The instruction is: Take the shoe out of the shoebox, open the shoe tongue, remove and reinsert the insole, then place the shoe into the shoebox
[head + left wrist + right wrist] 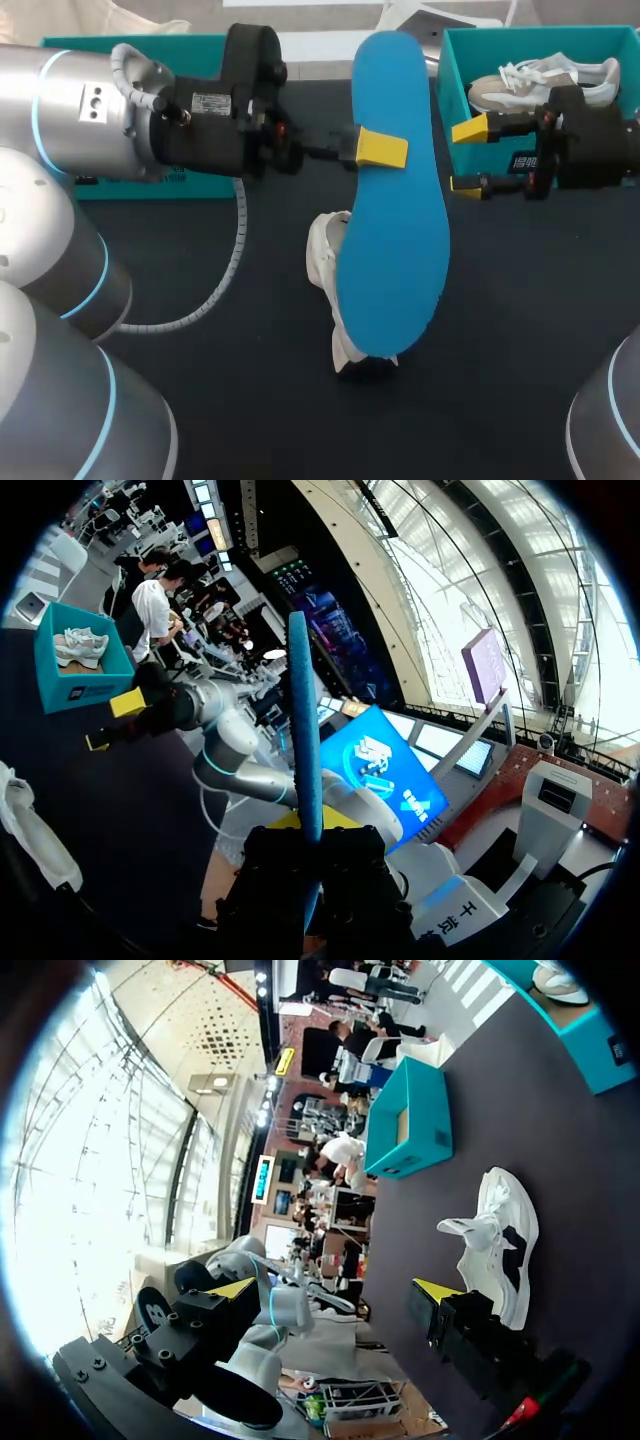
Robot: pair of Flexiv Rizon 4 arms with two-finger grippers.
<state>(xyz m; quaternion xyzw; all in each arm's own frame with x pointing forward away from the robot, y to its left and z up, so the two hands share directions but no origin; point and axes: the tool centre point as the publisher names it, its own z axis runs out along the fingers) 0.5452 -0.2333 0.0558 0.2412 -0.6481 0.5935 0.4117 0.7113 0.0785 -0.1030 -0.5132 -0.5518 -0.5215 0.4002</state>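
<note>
Left hand: the left gripper (378, 148) is clamped on the insole (395, 215). One yellow tip lies flat on the blue face, and the other finger is hidden behind it.
Insole: blue and held up in the air over the shoe (327, 262), with its broad face turned up toward the head camera. In the left wrist view it rises edge-on as a thin blue strip from between the fingers. Its lower end overlaps the shoe in the head view, and I cannot tell whether the two touch.
Shoe: white, lying on the dark table (260, 420) near the middle, half hidden behind the insole. In the right wrist view it lies ahead of the gripper with the black patch on its side showing.
Right hand: the right gripper (468, 157) hangs over the table to the right of the shoe. Its two yellow tips are spread wide, with nothing between them.
Shoebox: the teal shoebox (447, 80) is open and stands beyond the shoe to its right, at the table's far side.
Second shoe: a pale second shoe (545, 82) lies inside that shoebox.
Second teal box: the second teal box (110, 44) stands beyond the shoe to its left, mostly hidden by the left arm.
</note>
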